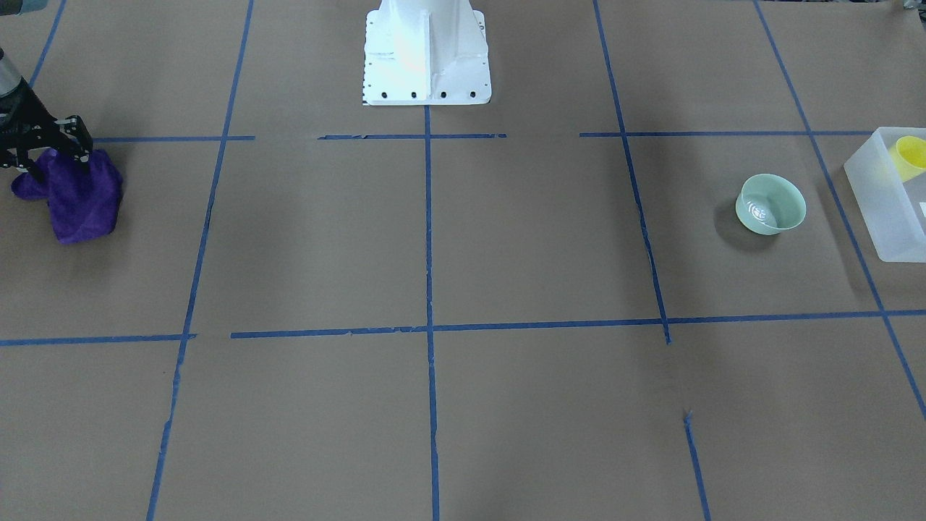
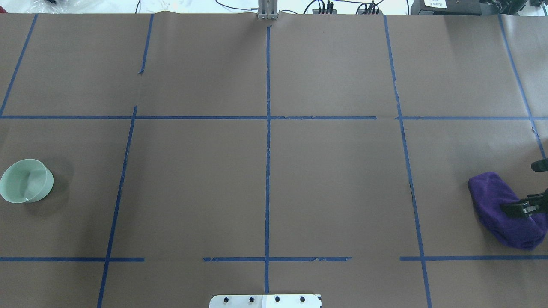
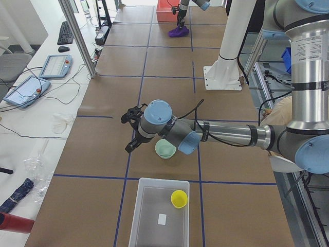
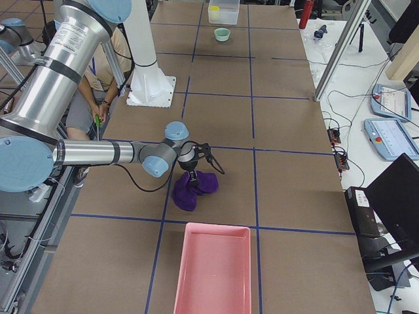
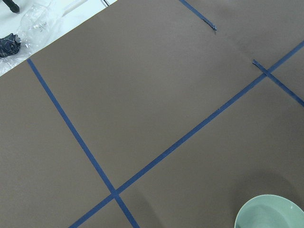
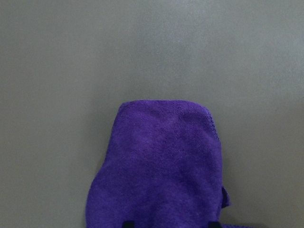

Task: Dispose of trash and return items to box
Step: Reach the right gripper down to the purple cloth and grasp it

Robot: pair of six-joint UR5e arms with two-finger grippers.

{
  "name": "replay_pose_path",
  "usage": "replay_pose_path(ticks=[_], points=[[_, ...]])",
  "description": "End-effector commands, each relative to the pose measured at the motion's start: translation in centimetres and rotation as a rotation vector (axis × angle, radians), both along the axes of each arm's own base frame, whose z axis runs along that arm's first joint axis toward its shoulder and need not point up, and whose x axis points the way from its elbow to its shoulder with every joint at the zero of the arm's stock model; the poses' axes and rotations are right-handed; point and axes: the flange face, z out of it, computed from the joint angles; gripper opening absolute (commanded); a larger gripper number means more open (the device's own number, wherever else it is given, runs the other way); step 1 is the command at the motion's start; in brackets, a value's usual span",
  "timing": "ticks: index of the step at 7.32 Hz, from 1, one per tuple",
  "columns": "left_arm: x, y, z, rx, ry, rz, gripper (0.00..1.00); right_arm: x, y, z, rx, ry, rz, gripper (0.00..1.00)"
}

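Note:
The pale mint-green bowl [image 1: 770, 204] stands upright on the table, also in the overhead view [image 2: 26, 180]. The frosted-white box [image 1: 886, 206] stands beside it with the yellow cup [image 1: 910, 155] inside. My left gripper [image 3: 132, 128] hovers just beyond the bowl [image 3: 165, 149]; it shows only in the exterior left view, wide open. The left wrist view catches the bowl's rim [image 5: 273, 213]. My right gripper [image 1: 58, 163] is open, its jaws down astride the purple cloth [image 1: 79, 195], which lies on the table [image 6: 161, 166].
A pink tray [image 4: 215, 268] lies on the table just past the purple cloth [image 4: 193, 186]. The white robot base [image 1: 427, 58] stands at the table's middle edge. Blue tape lines cross the brown paper. Operators' tablets and cables lie beyond the far side.

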Motion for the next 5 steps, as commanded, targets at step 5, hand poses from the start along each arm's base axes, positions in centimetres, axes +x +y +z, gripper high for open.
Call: replay_pose_path(ticks=[5], points=[[0.0, -0.5, -0.3, 0.004, -0.001, -0.003, 1.0, 10.9, -4.5, -0.2, 0.206, 0.14, -0.19, 0.0]])
